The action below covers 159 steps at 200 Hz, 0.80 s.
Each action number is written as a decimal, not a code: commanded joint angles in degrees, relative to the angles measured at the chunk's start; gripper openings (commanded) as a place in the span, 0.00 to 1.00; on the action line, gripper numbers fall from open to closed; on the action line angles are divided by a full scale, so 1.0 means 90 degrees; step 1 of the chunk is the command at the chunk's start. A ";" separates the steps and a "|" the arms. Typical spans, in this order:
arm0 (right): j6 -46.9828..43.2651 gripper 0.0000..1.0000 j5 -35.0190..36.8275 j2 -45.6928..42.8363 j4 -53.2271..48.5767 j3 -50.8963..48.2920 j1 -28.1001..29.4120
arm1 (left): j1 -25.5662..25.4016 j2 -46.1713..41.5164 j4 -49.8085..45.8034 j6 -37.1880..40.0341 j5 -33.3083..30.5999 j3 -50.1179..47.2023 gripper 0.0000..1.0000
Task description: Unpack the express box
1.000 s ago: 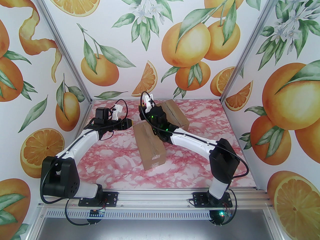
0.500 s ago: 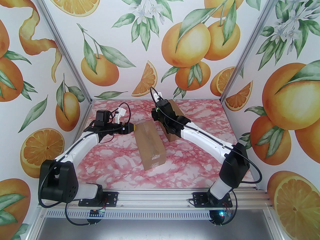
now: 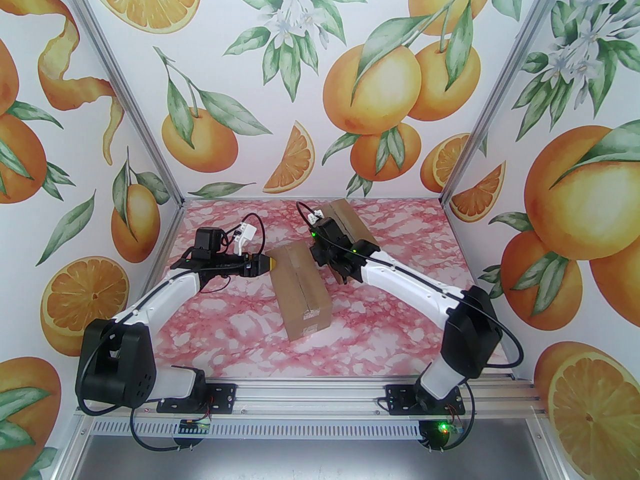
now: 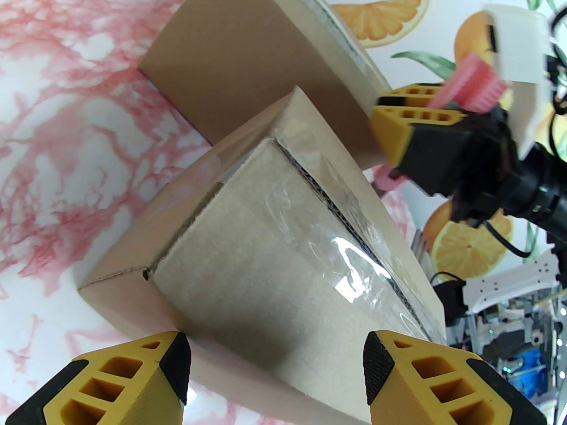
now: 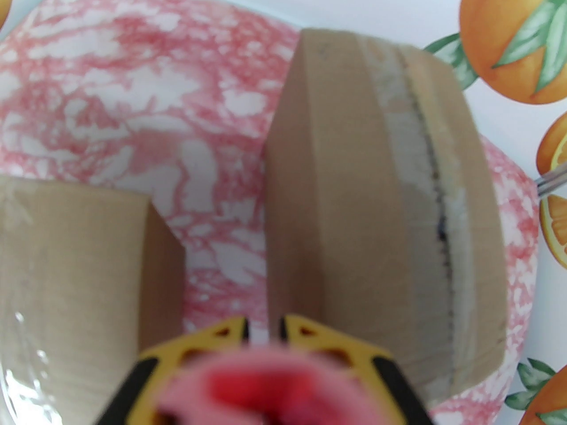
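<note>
Left gripper (image 4: 277, 361) gapes at the far end of the near box (image 3: 300, 288); right gripper (image 5: 264, 326) clamps a pink tool (image 5: 261, 383), perhaps a cutter; unbraced, the box could skid.

The back wall (image 3: 320, 68), left wall (image 3: 50, 193) and right wall (image 3: 575, 193) carry a print of oranges, slices, green leaves and white blossom. Silver metal posts (image 3: 127, 98) run up the corners. The table (image 3: 225, 328) has a pink-and-white marbled top, evenly lit, with a metal rail (image 3: 310, 400) along its near edge
</note>
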 commanded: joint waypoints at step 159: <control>-0.0411 0.00 -0.2485 0.3605 -0.0739 0.4999 -0.0237 | -0.0201 -0.2180 -0.0213 -0.0270 -0.1636 -0.0655 0.75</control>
